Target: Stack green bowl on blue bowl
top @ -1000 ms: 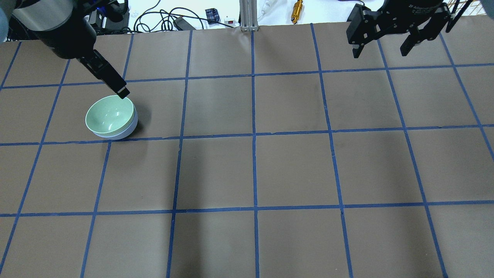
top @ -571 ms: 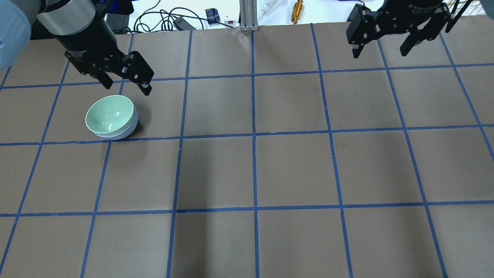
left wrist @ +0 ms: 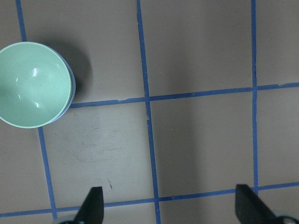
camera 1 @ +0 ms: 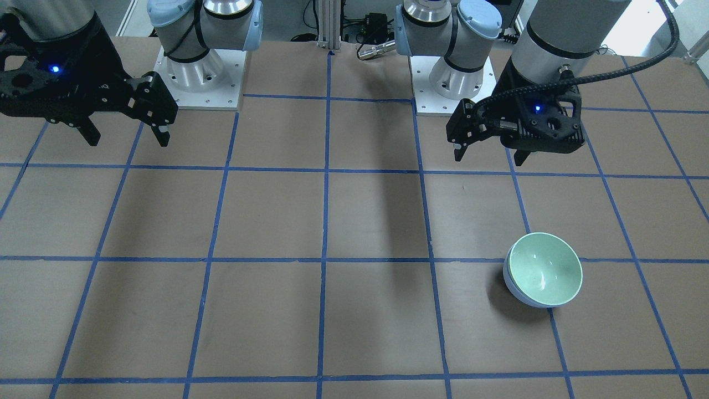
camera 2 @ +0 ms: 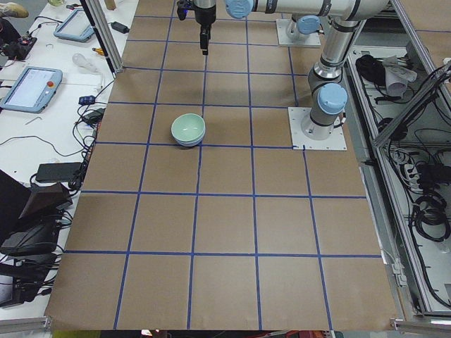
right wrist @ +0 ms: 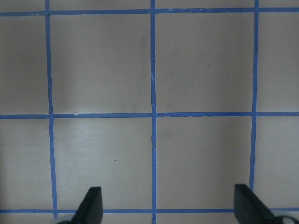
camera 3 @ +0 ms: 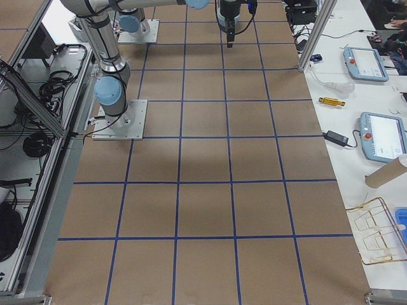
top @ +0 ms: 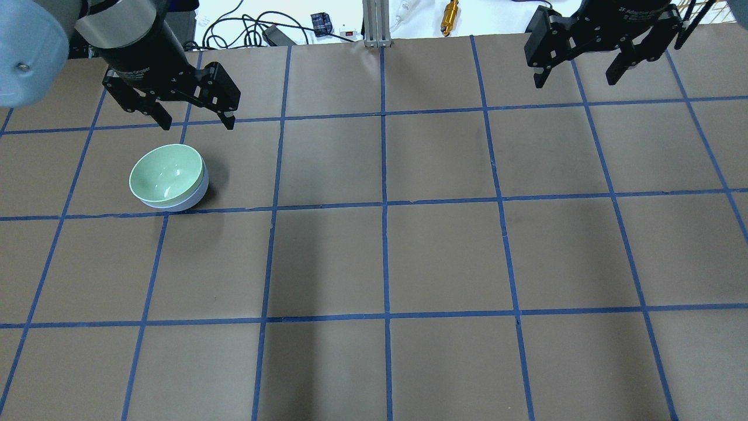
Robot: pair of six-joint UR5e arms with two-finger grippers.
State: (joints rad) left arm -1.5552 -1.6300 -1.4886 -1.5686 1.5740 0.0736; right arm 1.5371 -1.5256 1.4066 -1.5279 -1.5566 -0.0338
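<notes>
I see the pale mint-green, glossy round bowl [top: 166, 174] nested in the pale periwinkle-blue, glossy round bowl [top: 181, 204], which shows only as a crescent beneath it, on the left side of the brown, blue-taped desk [top: 444, 257]. I judge the stack done. The left end effector [top: 198, 124] hangs near them, spread wide and empty, clear of the rims. The right end effector [top: 575, 80], also wide and empty, is parked well apart.

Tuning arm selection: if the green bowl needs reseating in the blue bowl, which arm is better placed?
Probably left. Left gripper, jaws open, hangs near the green bowl nested in the blue bowl; right gripper is across the table.
</notes>
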